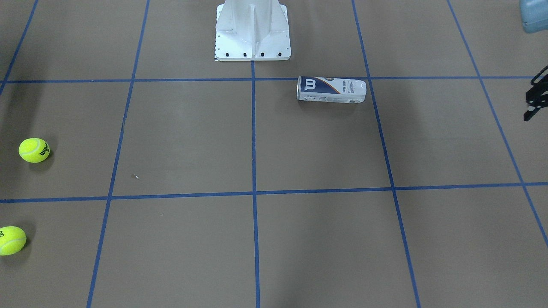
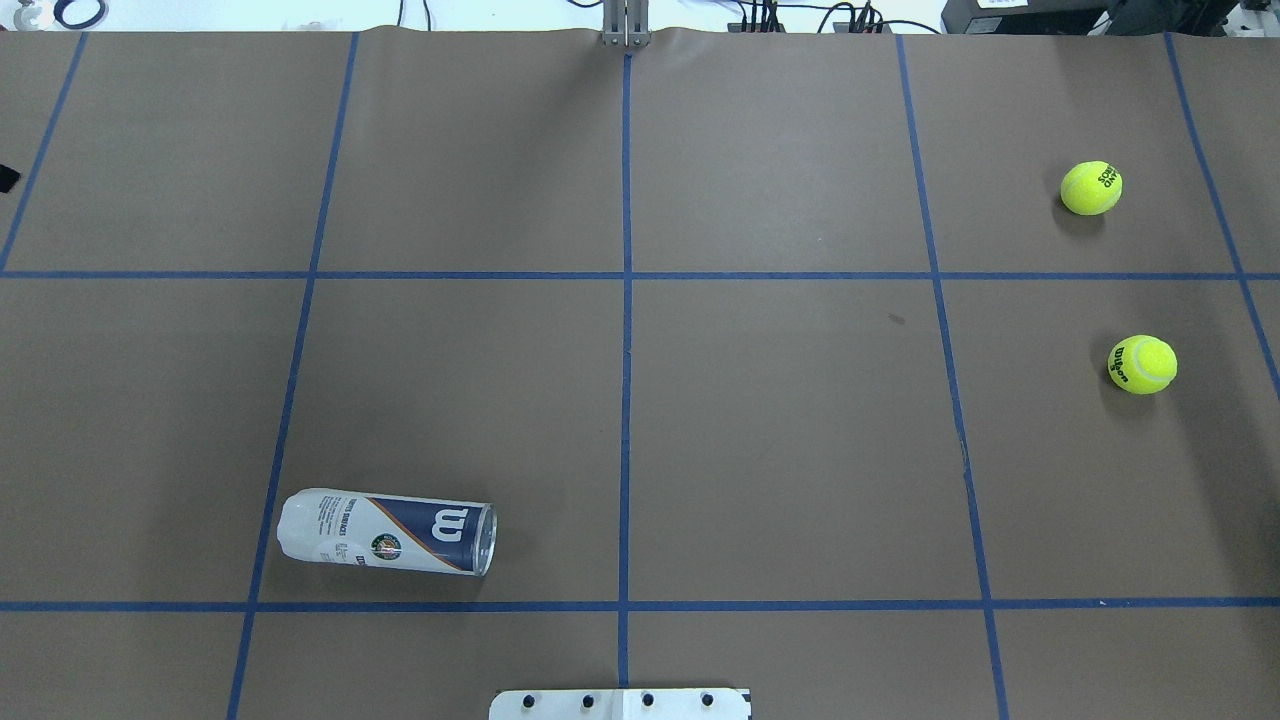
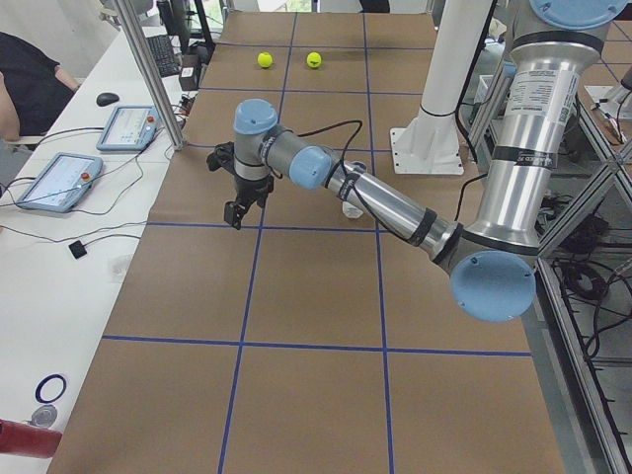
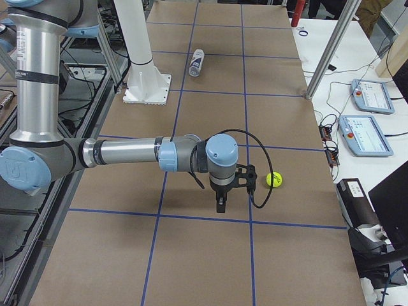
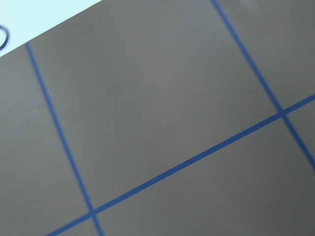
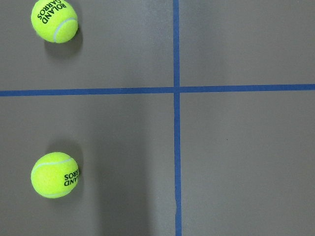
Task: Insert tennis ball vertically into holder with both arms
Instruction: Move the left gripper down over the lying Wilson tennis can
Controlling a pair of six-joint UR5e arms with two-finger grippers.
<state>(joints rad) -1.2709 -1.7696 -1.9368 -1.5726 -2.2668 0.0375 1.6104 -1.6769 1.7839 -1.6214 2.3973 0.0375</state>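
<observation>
The holder (image 2: 385,532), a clear can with a navy-and-white "W" label, lies on its side on the brown table (image 2: 780,450), on the robot's left, near the base. It also shows as the holder (image 1: 332,90). Two yellow tennis balls (image 2: 1091,188) (image 2: 1142,364) rest far off on the robot's right; the right wrist view looks down on both balls (image 6: 54,19) (image 6: 54,175). My left gripper (image 3: 235,215) hovers over the table's left end, away from the holder. My right gripper (image 4: 220,204) hangs beside one ball (image 4: 274,180). I cannot tell whether either gripper is open or shut.
The white pedestal base (image 1: 252,34) stands at the robot's edge of the table. Side tables hold control tablets (image 3: 59,181) (image 4: 366,134). An aluminium post rises at the middle of the table's far edge. A person's arm (image 3: 25,79) shows at the side table.
</observation>
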